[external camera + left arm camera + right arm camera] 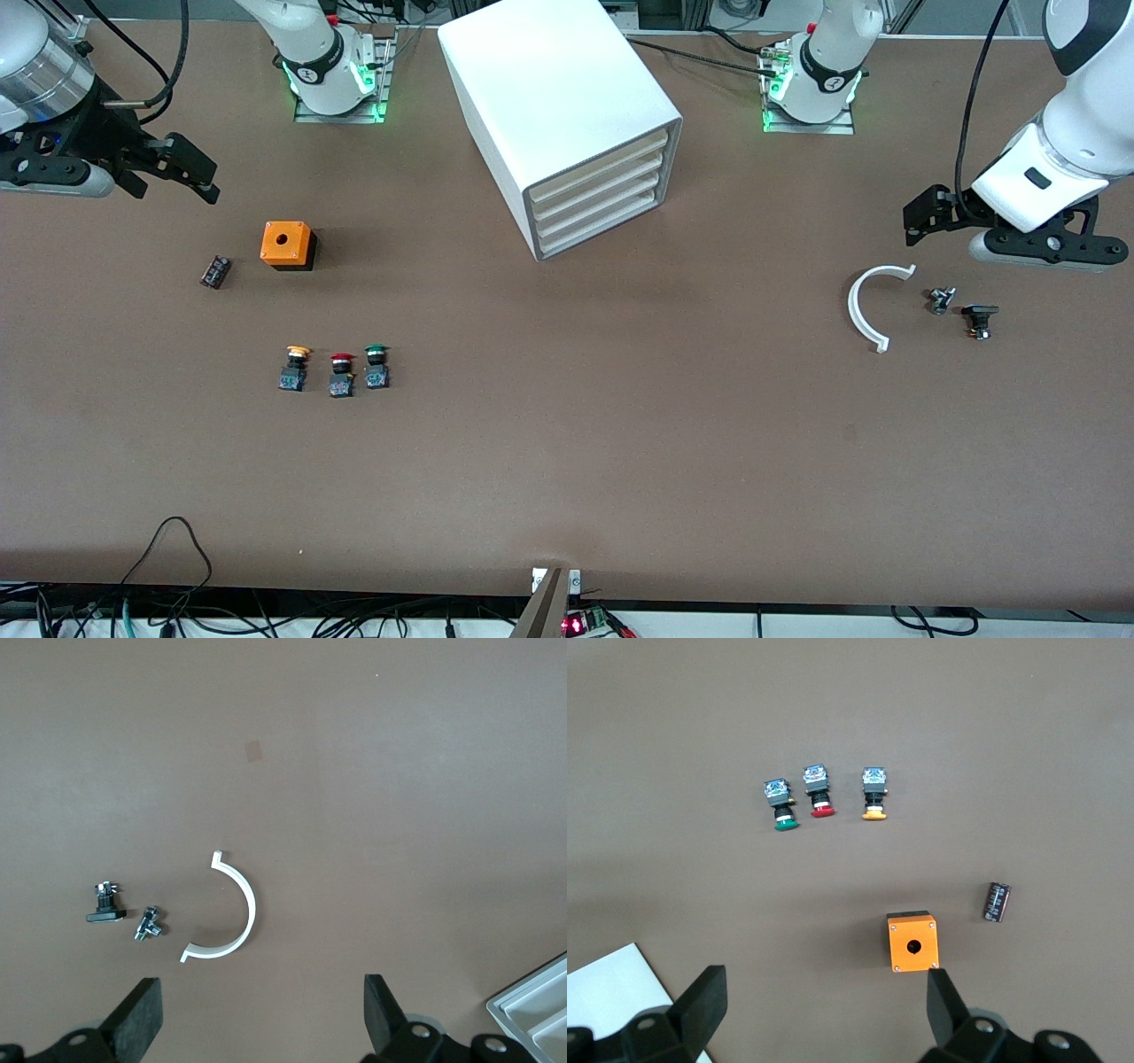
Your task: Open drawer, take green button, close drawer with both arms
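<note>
The white cabinet (567, 115) stands mid-table between the arm bases, and its four drawers (602, 197) are all shut. The green-capped button (376, 365) lies on the table, nearer the front camera than the cabinet and toward the right arm's end. It also shows in the right wrist view (782, 806). My right gripper (177, 188) is open and empty, up over the table near the orange box; its own view (824, 1005) shows wide jaws. My left gripper (914, 226) is open and empty over the left arm's end, as its own view (261, 1019) shows.
A red-capped button (341, 375) and an orange-capped button (294, 368) lie beside the green one. An orange box (286, 244) and a small black cylinder (215, 271) lie under the right gripper. A white curved strip (873, 306), a metal part (941, 299) and a black part (979, 319) lie near the left gripper.
</note>
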